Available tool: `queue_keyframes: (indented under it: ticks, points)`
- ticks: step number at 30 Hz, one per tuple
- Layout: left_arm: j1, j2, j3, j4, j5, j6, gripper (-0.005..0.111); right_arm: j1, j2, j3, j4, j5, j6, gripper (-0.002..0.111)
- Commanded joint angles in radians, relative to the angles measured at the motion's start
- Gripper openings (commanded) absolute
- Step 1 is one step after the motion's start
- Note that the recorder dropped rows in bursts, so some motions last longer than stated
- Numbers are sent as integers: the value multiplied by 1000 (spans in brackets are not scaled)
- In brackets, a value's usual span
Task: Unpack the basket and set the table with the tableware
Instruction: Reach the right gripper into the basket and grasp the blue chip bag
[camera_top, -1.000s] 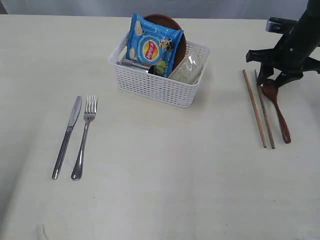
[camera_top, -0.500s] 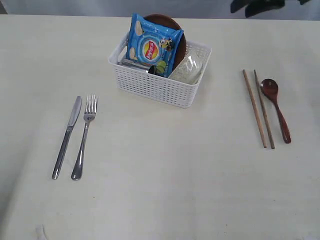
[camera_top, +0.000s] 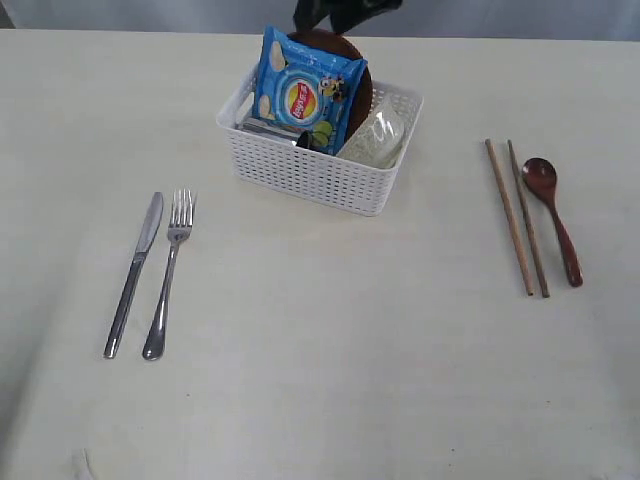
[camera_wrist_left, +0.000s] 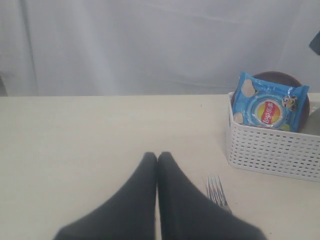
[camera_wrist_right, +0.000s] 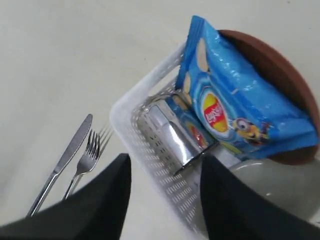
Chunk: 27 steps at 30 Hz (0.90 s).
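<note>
Four items of tableware are laid out on the flat cream-white matte desk (camera_top: 320, 380). A steel knife (camera_top: 133, 272) and a steel fork (camera_top: 168, 275) lie side by side, well apart from the white rectangular perforated plastic basket (camera_top: 320, 175) on its left-arm side. A pair of wooden chopsticks (camera_top: 509, 217), with a reddish-brown wooden spoon (camera_top: 557, 228) just beside them, lies well apart from the basket on its right-arm side. Inside the basket are a brown round plate (camera_top: 345, 47) standing on edge at the rear, a shiny steel cup (camera_wrist_right: 175, 137) lying on its side, and a cream bowl (camera_wrist_right: 265, 182). A blue chips bag (camera_top: 305, 90) leans against the plate and partly covers the cup. The right pincer (camera_wrist_right: 165, 170) hovers above the rear of the basket with its jaws about half open and nothing between them. The left pincer (camera_wrist_left: 157, 157) is held high over the desk, near the fork and away from the basket, with its fingers pressed together and empty. The step in hand appears to be the reach for the next piece, probably the cup or the plate, though which one cannot be told. It would be done well by descending straight between the basket walls, keeping the jaws off the crinkled bag, closing on a firm rim rather than the slippery polished side, and lifting clear of the lattice before travelling. The desk is plain and bare between the two place settings. Beyond the basket hangs a pale grey backdrop (camera_wrist_left: 125, 45), perhaps a curtain.
</note>
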<state>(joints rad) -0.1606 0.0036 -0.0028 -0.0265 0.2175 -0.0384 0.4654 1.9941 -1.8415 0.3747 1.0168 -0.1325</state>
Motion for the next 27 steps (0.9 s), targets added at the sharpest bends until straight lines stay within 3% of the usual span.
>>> queue_keyframes:
  ticks: [1, 14, 27]
  points:
    - [-1, -4, 3, -6, -6, 0, 0, 29, 94, -58, -12, -5, 46, 43]
    - [-1, -4, 3, -6, -6, 0, 0, 2, 187, -234, -285, -14, 132, 43]
    - [-1, -4, 3, -6, -6, 0, 0, -56, 211, -251, -299, 66, 101, 43]
